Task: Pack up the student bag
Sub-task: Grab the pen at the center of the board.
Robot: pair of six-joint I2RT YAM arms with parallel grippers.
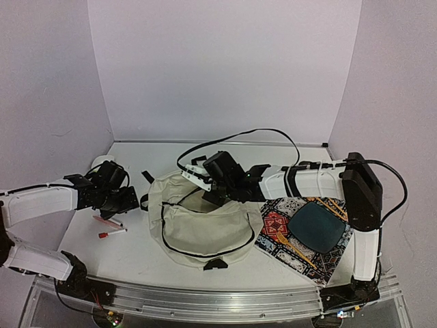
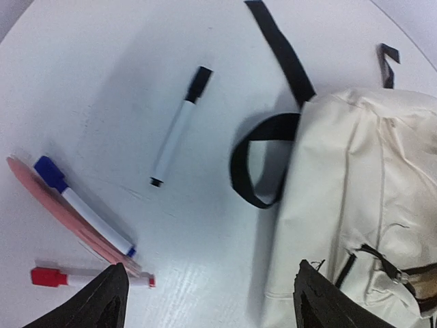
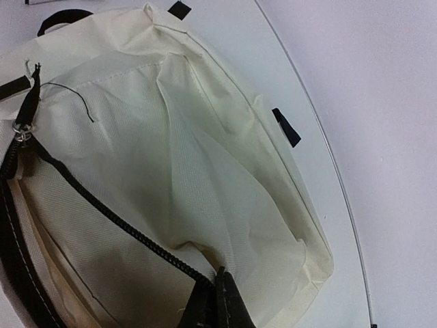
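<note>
The cream student bag (image 1: 201, 225) lies in the middle of the table with its zipper open. It shows in the left wrist view (image 2: 369, 198) and fills the right wrist view (image 3: 177, 157). My right gripper (image 1: 208, 179) is shut on the bag's fabric at the edge of the zipper opening (image 3: 220, 287) and holds it up. My left gripper (image 1: 123, 198) is open and empty, just left of the bag, with its fingertips (image 2: 109, 301) over bare table. A black-capped marker (image 2: 179, 128), a blue-capped marker (image 2: 82, 205), a red-capped marker (image 2: 75, 278) and a pink flat piece (image 2: 48, 201) lie to the left.
A colourful patterned placemat (image 1: 300, 236) with a dark teal flat object (image 1: 316, 227) and wooden utensils on it lies right of the bag. A black carry loop (image 2: 256, 160) and strap (image 2: 280, 48) stick out from the bag's left side.
</note>
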